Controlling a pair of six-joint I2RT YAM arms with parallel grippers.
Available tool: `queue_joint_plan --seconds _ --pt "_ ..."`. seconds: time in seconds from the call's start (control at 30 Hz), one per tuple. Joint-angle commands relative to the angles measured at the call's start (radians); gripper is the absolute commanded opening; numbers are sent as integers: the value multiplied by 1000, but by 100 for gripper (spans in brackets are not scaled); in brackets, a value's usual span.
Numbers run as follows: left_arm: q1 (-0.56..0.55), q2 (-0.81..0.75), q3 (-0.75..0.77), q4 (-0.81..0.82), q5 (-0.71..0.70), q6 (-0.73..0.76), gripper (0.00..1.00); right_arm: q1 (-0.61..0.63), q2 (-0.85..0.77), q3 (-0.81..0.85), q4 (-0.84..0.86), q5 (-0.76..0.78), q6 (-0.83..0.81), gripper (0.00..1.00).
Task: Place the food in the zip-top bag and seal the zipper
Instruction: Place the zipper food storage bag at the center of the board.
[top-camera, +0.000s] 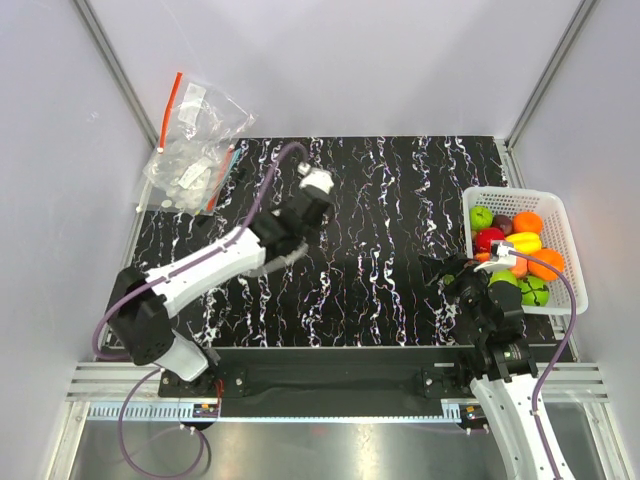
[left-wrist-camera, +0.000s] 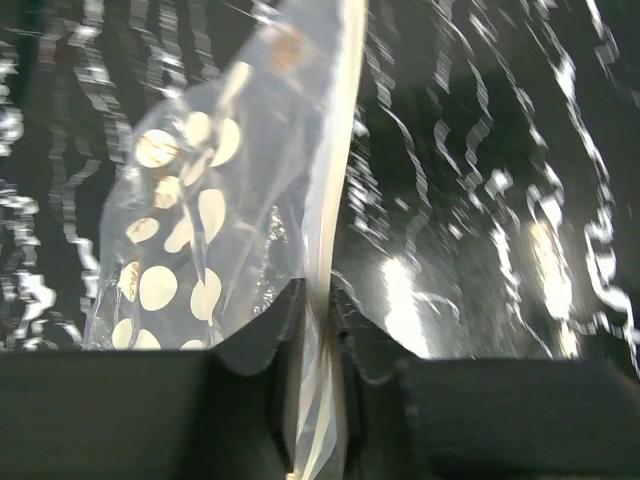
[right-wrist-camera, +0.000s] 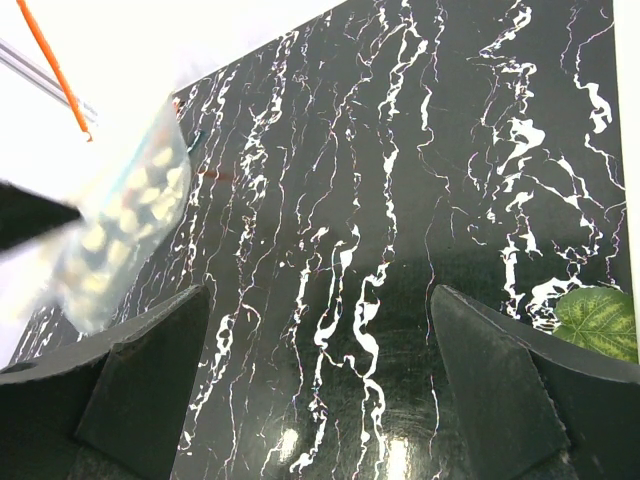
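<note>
The dotted zip-top bag (left-wrist-camera: 190, 250) hangs from my left gripper (left-wrist-camera: 320, 300), which is shut on its pale zipper strip (left-wrist-camera: 335, 170) at the mouth edge. From above, the left gripper (top-camera: 292, 248) holds the bag (top-camera: 283, 262) over the left middle of the black mat. The bag also shows at the left of the right wrist view (right-wrist-camera: 120, 235). The toy food (top-camera: 515, 250), in red, green, orange, yellow and purple, lies in a white basket (top-camera: 555, 200) at the right. My right gripper (top-camera: 450, 272) is open and empty beside the basket, over bare mat (right-wrist-camera: 320, 340).
A pile of clear bags with a red strip (top-camera: 195, 140) lies at the back left, partly on the mat. A green leaf of one toy (right-wrist-camera: 600, 320) shows at the right edge of the right wrist view. White walls enclose the table.
</note>
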Motion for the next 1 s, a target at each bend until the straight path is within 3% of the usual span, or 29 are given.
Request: queue_joint_plan --seconds 0.0,0.13,0.23,0.33,0.43,0.53,0.63,0.67,0.83,0.97 --pt "-104 25 -18 40 -95 -35 22 0 9 2 55 -13 -11 100" --pt "-270 45 -3 7 -119 -44 38 -1 19 2 61 -15 -11 100" --pt "-331 36 0 -18 -104 -56 55 -1 38 2 73 -24 -11 100" --pt "-338 -20 -44 -3 -41 -63 61 -1 62 -1 96 -57 -13 100" --pt "-325 -91 -101 11 -81 -53 67 -1 113 -4 136 -96 -3 95" --pt "-289 -110 -113 -41 -98 -49 67 -1 206 -4 224 -182 20 78" --pt "-276 -122 -154 -53 -138 -58 66 0 352 12 309 -257 85 51" --pt "-272 -131 -171 -33 -139 -55 66 2 440 20 357 -278 101 47" --pt "-258 -79 -168 -15 -187 -32 66 13 650 113 394 -343 129 44" --pt "-258 36 -104 -39 -202 2 61 16 743 203 295 -280 93 47"
